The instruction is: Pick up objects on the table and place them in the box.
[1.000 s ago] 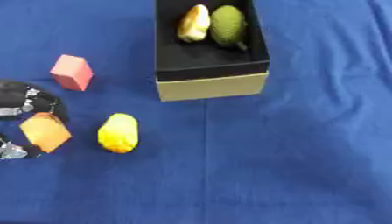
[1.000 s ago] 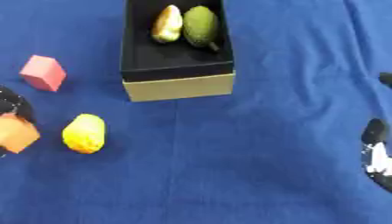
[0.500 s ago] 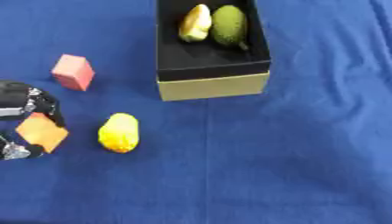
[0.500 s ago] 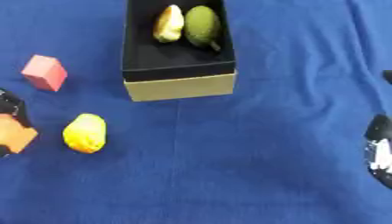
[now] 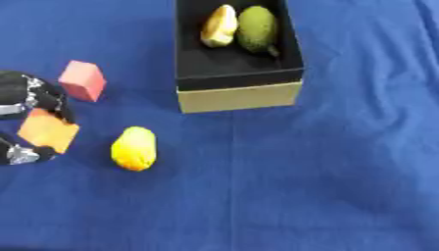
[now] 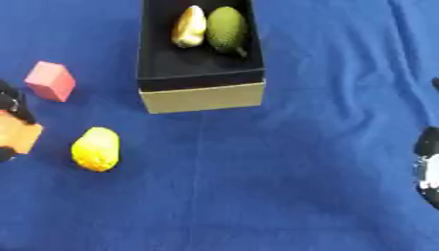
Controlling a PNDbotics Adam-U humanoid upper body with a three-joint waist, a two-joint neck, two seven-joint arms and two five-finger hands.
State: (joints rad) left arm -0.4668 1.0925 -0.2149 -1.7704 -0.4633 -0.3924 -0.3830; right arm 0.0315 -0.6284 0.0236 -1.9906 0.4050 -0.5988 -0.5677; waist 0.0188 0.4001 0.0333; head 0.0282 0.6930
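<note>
the left hand (image 5: 26,117) sits well to the left of the box (image 5: 238,95), down near the table's left edge, with its black fingers curled round an orange block (image 5: 48,130); a fingertip shows below the block and more of the hand above it, so the block is pinched between them. whether it is lifted off the blue cloth (image 5: 326,186) or resting on it, i cannot tell from here.

the orange block looks like a light, stiff cube with flat faces, probably foam or wood, so i would guess it takes a pinch on two opposite faces well and will not crush. its corners could let it twist in the fingers if the hold is off centre.

a pink block (image 5: 82,80) stands just left of the box and above the hand, the same sort of thing and likely to handle the same. a yellow fruit (image 5: 134,148), lemon-like, lies below and left of the box, close beside the orange block but apart from it; it is rounded and may be smooth, so it could roll, and a grasp across its narrow middle seems best.

inside the box, at its far end, lie a pale yellow fruit (image 5: 219,26) and a green fruit (image 5: 257,28) side by side, touching or nearly so.

much of the left hand is cut off by the picture's edge. the right hand (image 6: 427,166) shows only as a dark sliver far to the right of the box, and i cannot tell how its fingers are set.
</note>
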